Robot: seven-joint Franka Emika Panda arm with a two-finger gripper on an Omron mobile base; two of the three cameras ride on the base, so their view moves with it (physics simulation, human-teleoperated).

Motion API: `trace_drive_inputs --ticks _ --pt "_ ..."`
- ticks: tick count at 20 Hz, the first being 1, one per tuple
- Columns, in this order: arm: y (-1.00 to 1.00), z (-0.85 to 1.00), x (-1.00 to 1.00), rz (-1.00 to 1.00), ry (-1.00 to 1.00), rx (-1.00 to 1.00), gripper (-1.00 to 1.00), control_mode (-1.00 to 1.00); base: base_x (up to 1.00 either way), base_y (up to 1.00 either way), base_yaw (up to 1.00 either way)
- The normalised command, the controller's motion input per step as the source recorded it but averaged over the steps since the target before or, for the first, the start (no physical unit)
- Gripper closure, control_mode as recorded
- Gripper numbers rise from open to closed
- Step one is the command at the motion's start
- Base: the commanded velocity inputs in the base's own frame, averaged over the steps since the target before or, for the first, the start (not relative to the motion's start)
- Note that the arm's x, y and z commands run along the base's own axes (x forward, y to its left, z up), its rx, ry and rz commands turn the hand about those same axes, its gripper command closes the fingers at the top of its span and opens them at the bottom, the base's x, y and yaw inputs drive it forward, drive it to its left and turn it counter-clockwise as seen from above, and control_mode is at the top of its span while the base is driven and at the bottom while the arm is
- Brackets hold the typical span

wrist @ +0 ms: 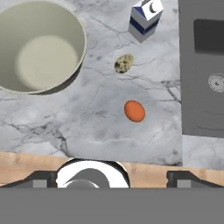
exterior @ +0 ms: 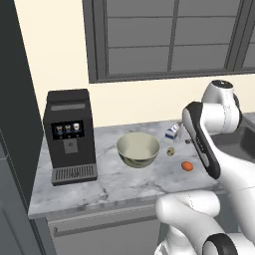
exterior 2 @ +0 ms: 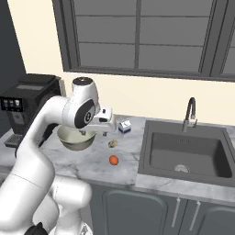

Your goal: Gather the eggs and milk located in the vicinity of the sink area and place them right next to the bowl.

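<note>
The gripper (exterior 2: 106, 133) hangs open and empty above the tabletop (wrist: 87, 122), just beside the bowl (wrist: 37, 48). Both eggs, spotted (wrist: 124, 63) and orange (wrist: 134, 110), and the milk (wrist: 145, 17) sit between bowl and sink (wrist: 203, 70); by my judgement, much remains to do.

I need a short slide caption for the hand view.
Bowl, spotted egg, orange egg and milk carton on marble counter beside sink.

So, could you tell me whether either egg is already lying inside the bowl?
No, the orange egg and the spotted egg both lie on the marble counter, outside the bowl.
</note>
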Motion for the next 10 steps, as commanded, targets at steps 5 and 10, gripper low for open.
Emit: trace_drive_inputs --ticks 5,10 --pt "-0.19 -0.39 0.0 0.02 0.0 -0.03 -1.0 -1.0 0.0 0.0 0.0" --pt "-0.09 -0.34 0.06 0.09 0.0 -0.01 -1.0 -1.0 0.0 0.0 0.0"
